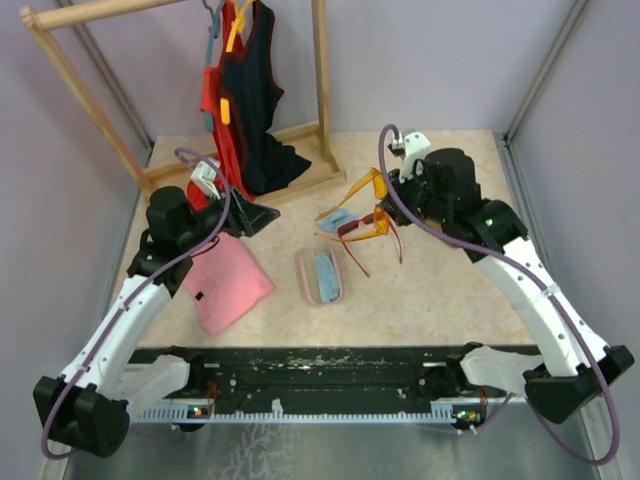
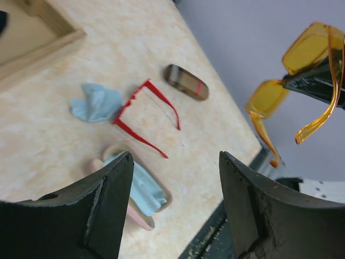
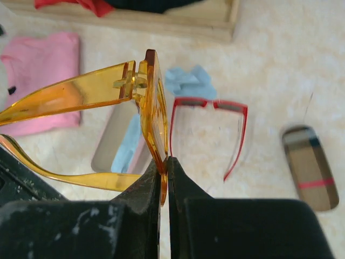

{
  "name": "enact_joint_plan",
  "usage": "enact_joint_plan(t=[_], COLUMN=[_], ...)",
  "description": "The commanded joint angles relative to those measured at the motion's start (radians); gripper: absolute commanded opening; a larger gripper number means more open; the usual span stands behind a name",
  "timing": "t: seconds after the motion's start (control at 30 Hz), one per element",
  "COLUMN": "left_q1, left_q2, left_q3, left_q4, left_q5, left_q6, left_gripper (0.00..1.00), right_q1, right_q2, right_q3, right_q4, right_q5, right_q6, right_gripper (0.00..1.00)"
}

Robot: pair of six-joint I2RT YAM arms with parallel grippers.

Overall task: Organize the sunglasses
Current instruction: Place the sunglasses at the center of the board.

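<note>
The orange-yellow sunglasses (image 3: 145, 91) hang in the air, arms unfolded, with my right gripper (image 3: 166, 162) shut on the bridge of their frame. From above they (image 1: 362, 187) show just over the red sunglasses (image 1: 357, 232). Those red sunglasses (image 3: 207, 135) lie on the table with their arms open, next to a loose light blue cloth (image 3: 186, 81). My left gripper (image 2: 175, 156) is open with nothing between its fingers. It hovers at the left (image 1: 258, 215), looking across at the red sunglasses (image 2: 145, 110) and the held orange pair (image 2: 310, 48).
An open pink case (image 1: 322, 277) with a blue cloth inside lies at mid-table. A brown red-striped case (image 3: 310, 167) lies shut to the right of the red pair. A folded pink garment (image 1: 225, 282) lies under the left arm. A wooden clothes rack (image 1: 322, 80) with hanging garments stands at the back.
</note>
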Motion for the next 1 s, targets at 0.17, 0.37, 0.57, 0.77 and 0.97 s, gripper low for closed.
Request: enact_joint_plan(t=[0.17,0.37,0.57,0.77,0.97], left_q1=[0.006,0.005,0.005,0.005,0.004], left_q2=[-0.088,-0.080,-0.075,-0.071,-0.072], left_q3=[-0.008,-0.023,-0.023,-0.028,-0.032], left_q4=[-0.146,-0.139,-0.140,-0.137,-0.135], left_q5=[-0.263,-0.233,-0.212,-0.195,-0.196], left_q6=[0.151,0.153,0.163,0.164,0.164], left_gripper=[0.71,0.71,0.71,0.70,0.70], right_q1=[-0.029,-0.030,-0.040,-0.064,-0.079], right_q2=[0.234,0.352,0.486,0.601,0.674], right_q3=[0.108,0.014,-0.047,-0.066,-0.055], right_q4=[-0.503,-0.508,-0.467,-0.417,-0.378], right_q5=[0.099,0.103,0.148,0.149,0.139], right_q6=[0.060,0.057,0.067,0.048,0.024], right_gripper=[0.00,0.00,0.00,0.01,0.07])
